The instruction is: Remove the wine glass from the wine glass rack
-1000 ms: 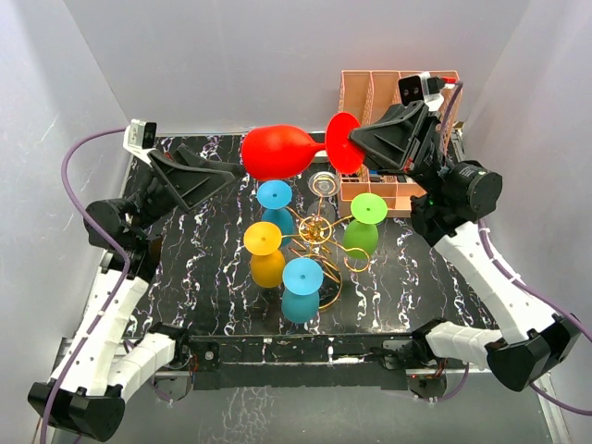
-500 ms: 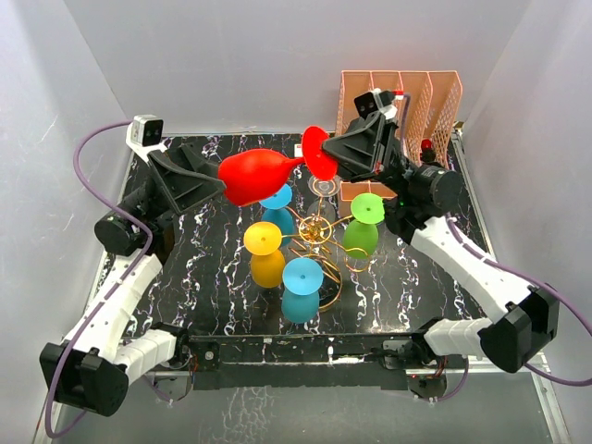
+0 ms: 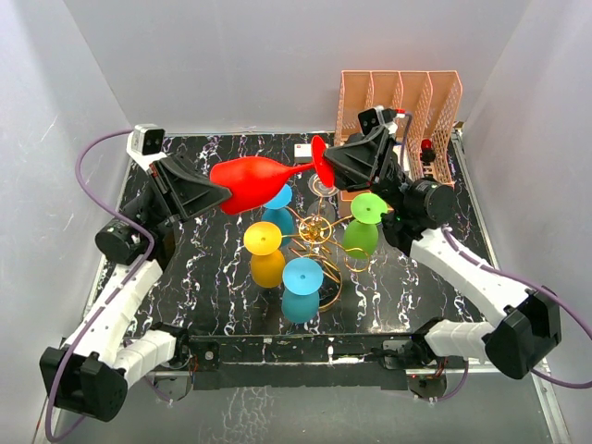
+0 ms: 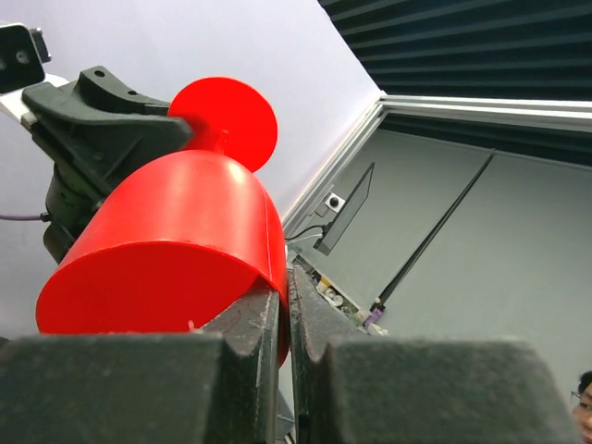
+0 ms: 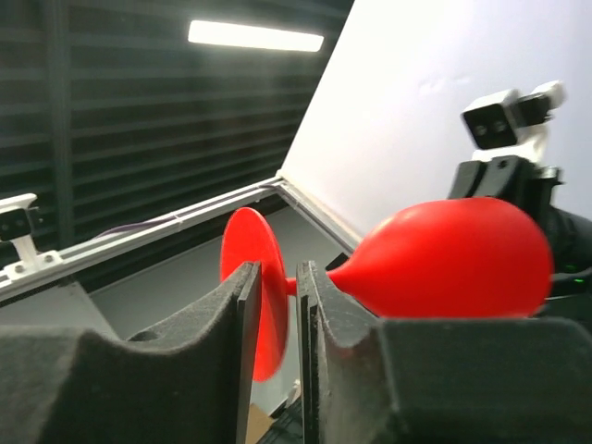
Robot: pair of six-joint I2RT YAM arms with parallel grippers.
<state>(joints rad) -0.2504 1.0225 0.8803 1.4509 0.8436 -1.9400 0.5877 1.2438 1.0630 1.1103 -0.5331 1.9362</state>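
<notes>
Red glass (image 3: 252, 180) level above the rack (image 3: 316, 230), bowl rim clamped in the left gripper (image 4: 288, 301). Foot between the right gripper's (image 5: 277, 282) barely parted jaws; grip unclear.

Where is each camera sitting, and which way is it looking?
Top external: above and behind the arms, looking down at the rack; left arm and right arm show.
Left wrist: looks past the left fingers at the red wine glass, with the right arm beyond.
Right wrist: looks past the right fingers along the glass toward the left arm.
Both wrist views share the glass.
</notes>
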